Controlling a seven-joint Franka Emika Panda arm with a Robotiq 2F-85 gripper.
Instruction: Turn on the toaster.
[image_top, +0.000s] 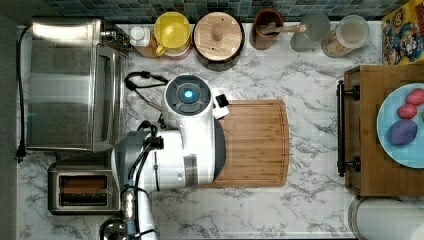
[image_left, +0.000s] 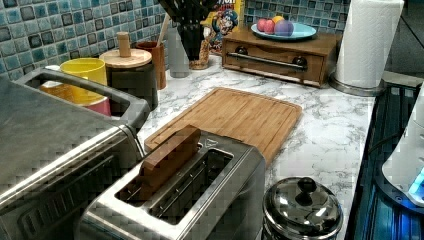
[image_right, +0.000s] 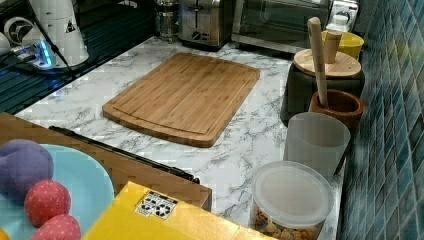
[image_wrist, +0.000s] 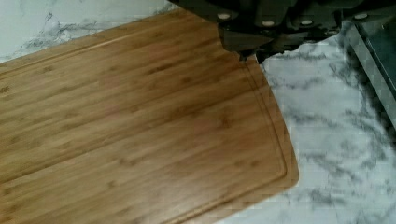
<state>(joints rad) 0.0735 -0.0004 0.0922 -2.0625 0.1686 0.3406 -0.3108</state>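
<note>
A white marble countertop with grey veins (image_top: 300, 80) is backed by a wall of small blue-green mosaic tiles (image_left: 30, 30). At the top view's left a large brushed-steel toaster oven with a glass door (image_top: 65, 85) is seen, and in the middle of the counter a big rectangular bamboo cutting board with a groove near its rim (image_top: 260, 142) is laid flat. A wooden drawer box with a dark bar handle (image_top: 375, 135) is placed at the top view's right, and a light-blue plate carrying purple and red fruit-shaped pieces (image_top: 395, 130) is set on it; a white paper-towel roll (image_left: 367, 42) is stood just beside the box. The white robot arm (image_top: 185, 135) is held over the top view's left end of the board. The small boxy brushed-steel pop-up toaster with two long dark slots (image_top: 82, 190) is found in the top view's lower left, just below the oven, and a brown wooden slab (image_left: 167, 157) is seen tilted in one slot. Along the tiled wall a yellow mug (image_top: 172, 30), a dark canister with a round wooden lid (image_top: 218, 35) and a brown wooden cup holding a pestle (image_top: 267, 27) are lined up. In the wrist view the dark gripper (image_wrist: 250, 56) is held high over the board's corner, with its fingertips drawn close together and nothing between them; the toaster lies well apart from it, beyond the arm toward the top view's lower left.
</note>
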